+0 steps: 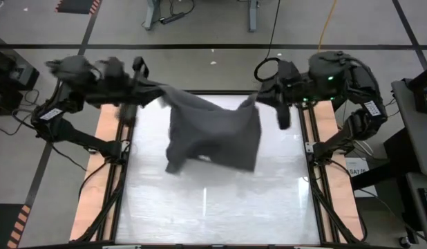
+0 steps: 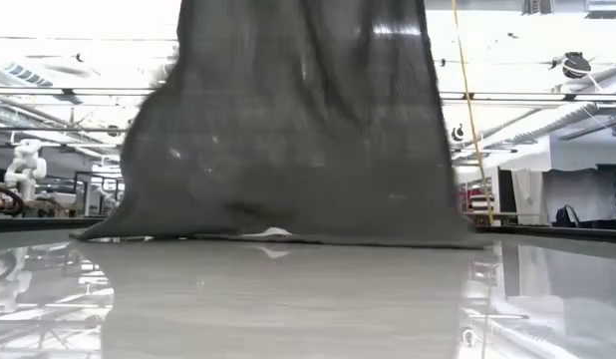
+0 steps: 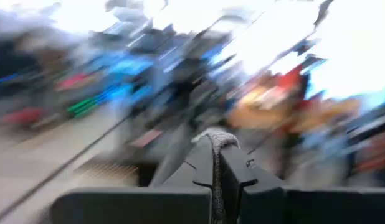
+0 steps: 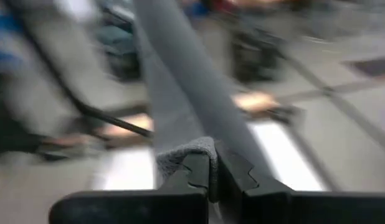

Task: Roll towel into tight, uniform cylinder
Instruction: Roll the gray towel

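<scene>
the floor point(image 1: 200, 28) is grey with dark lines across it and an orange striped mat point(image 1: 75, 5) in a far corner. a yellow cable point(image 2: 467, 110) hangs down. the ceiling point(image 2: 79, 50) is bright white with pipes. a small white robot figure point(image 2: 27, 165) stands far back. the shiny worktop point(image 2: 288, 299) mirrors the light.

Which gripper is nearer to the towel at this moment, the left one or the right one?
Neither: both hold it. Left gripper has its jaws shut on one top corner of the towel, right gripper on the other; it hangs between them.
</scene>
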Controlling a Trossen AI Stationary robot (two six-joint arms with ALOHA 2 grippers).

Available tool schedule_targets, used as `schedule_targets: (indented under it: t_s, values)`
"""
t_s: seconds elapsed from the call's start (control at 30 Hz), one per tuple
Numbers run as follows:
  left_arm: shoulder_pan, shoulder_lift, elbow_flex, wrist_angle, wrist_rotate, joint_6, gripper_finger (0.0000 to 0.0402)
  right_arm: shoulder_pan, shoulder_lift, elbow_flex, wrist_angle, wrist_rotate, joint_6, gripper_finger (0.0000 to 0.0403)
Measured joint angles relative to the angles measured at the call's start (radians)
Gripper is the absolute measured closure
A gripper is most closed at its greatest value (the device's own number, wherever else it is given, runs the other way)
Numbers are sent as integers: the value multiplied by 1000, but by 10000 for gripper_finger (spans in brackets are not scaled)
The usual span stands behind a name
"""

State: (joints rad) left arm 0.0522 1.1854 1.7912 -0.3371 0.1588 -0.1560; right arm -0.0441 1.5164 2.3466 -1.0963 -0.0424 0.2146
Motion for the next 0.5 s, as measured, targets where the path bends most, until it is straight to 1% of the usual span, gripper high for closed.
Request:
schedule_targets:
  t_s: [0.1, 0.17, 0.33, 0.43, 0.5]
  values:
    - [-31, 6, 0, 201, 103, -79, 400, 9, -21, 0, 135, -196, 105, 403]
    - [-57, 11, 0, 304, 134, -109, 400, 39, -31, 1, 211, -260, 165, 403]
    - [-120, 32, 0, 476, 156, -127, 400, 146, -48, 1, 403, -278, 255, 403]
    - [-146, 53, 1, 601, 154, -128, 400, 199, -53, 1, 497, -252, 312, 403]
    - [-160, 66, 1, 674, 154, -128, 400, 230, -54, 1, 531, -247, 339, 403]
